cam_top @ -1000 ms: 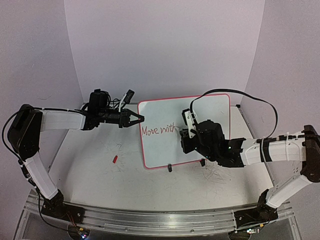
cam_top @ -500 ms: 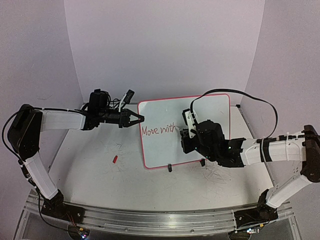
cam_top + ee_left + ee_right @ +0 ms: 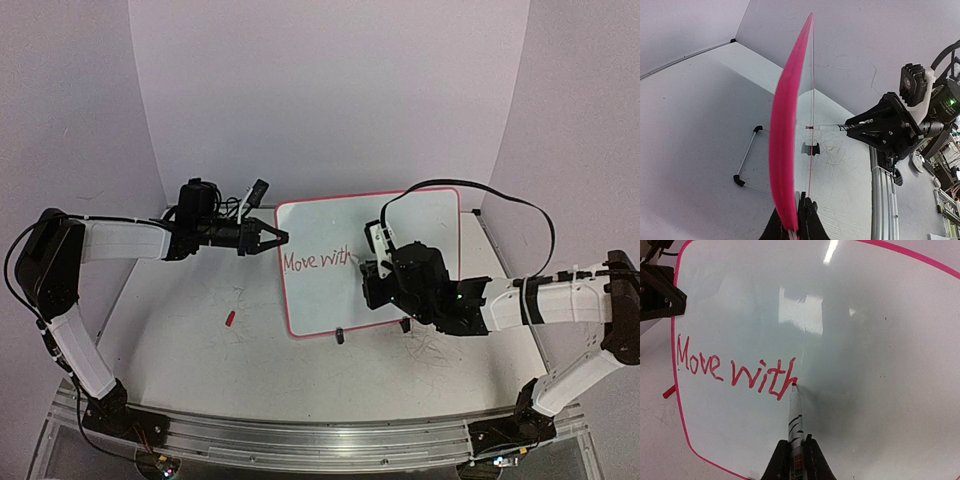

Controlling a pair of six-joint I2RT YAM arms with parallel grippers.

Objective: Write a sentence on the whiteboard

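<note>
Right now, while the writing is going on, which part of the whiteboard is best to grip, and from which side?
Grip the whiteboard by its thin left rim, coming from the left, as the left gripper does. The board stands propped up, so only its edge fits between the fingers, and this leaves the face free for the marker.

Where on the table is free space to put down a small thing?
Bare table lies between the whiteboard and the near rail, and left of the small red piece. Crowded at the board: left fingers clamp its rim, right fingers hold the marker against it.
</note>
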